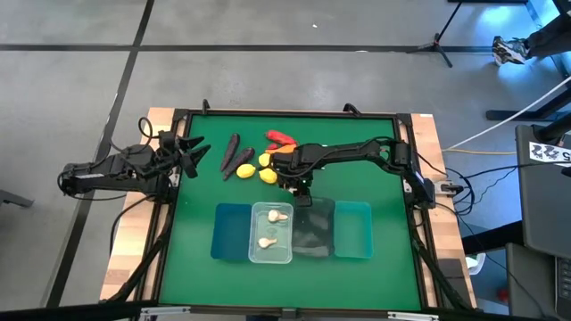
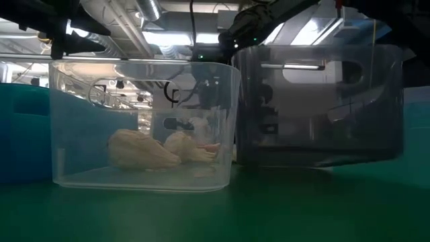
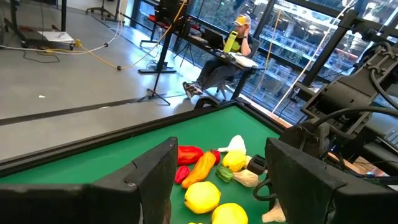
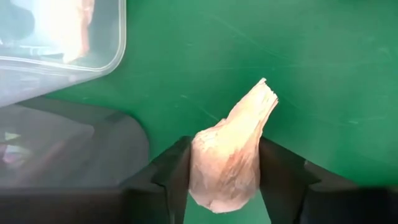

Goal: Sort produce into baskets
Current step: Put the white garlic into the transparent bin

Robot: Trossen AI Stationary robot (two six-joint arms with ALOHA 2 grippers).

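From above, your right gripper (image 1: 290,181) hovers just behind the clear basket (image 1: 271,256), which holds two garlic bulbs.

At table level, those bulbs rest on the basket's floor.

Past your left gripper (image 3: 217,186), spread wide and idle, peppers and lemons lie well apart from that basket.

Your right wrist shows fingers pinching a garlic bulb (image 4: 230,152) around its fat body: probably light, papery, crushable, so squeeze gently.

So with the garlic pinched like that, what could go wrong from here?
The right tool grips the garlic bulb only at its wide end, with the tip sticking out; it might twist or slip loose. The clear basket sits tight against the dark grey basket, so a drop slightly off could land in the wrong one.
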